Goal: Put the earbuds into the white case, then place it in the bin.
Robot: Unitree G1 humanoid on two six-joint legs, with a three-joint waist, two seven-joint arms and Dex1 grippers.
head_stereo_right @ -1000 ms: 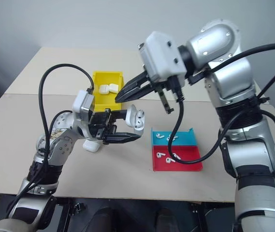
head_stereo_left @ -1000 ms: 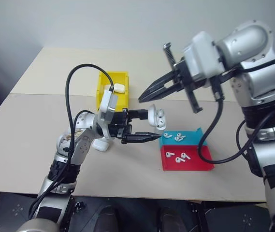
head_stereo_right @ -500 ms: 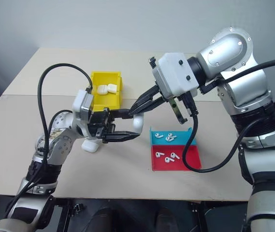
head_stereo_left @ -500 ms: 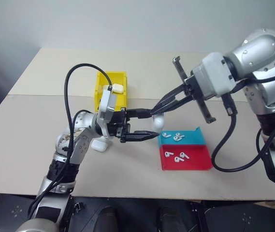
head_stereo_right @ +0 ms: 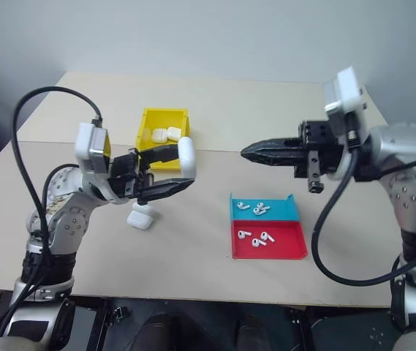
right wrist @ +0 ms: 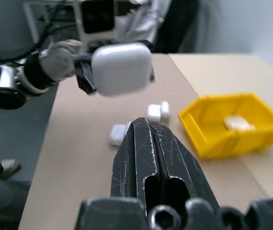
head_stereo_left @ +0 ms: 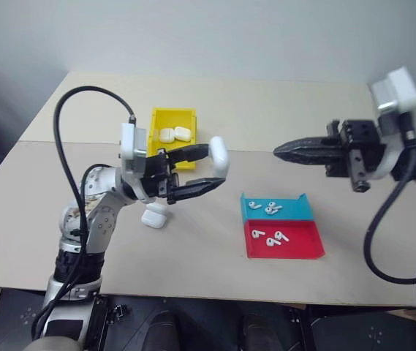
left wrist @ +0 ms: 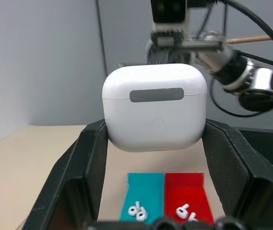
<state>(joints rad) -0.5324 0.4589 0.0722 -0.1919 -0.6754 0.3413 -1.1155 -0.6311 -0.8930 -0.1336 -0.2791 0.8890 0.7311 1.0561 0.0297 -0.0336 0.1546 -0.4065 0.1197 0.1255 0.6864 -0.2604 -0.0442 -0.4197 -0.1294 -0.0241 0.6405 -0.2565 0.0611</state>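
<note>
Nearest to the robot, on the beige wooden table [head_stereo_left: 193,278], lies a shallow red plastic tray [head_stereo_left: 295,250] with three tiny glossy white earbuds [head_stereo_left: 270,237] inside it. Touching its far side is a shallow blue plastic tray [head_stereo_left: 289,212] that holds some more of the same earbuds. To the left of the trays a spare white case [head_stereo_left: 153,215] lies on the table, below the left arm.

Above the table, the left gripper [head_stereo_left: 211,170] is clenched on the small glossy white rounded case [head_stereo_left: 218,157], one black finger on each side. In the left wrist view the lid of this case is shut. The right gripper [head_stereo_left: 279,153] hangs in the air, well apart from the case, pointing toward it, with its two black fingers pressed together and grasping nothing.

Farther back stands the small bright yellow plastic bin [head_stereo_left: 171,126], with two white cases [head_stereo_left: 174,134] lying inside.
</note>
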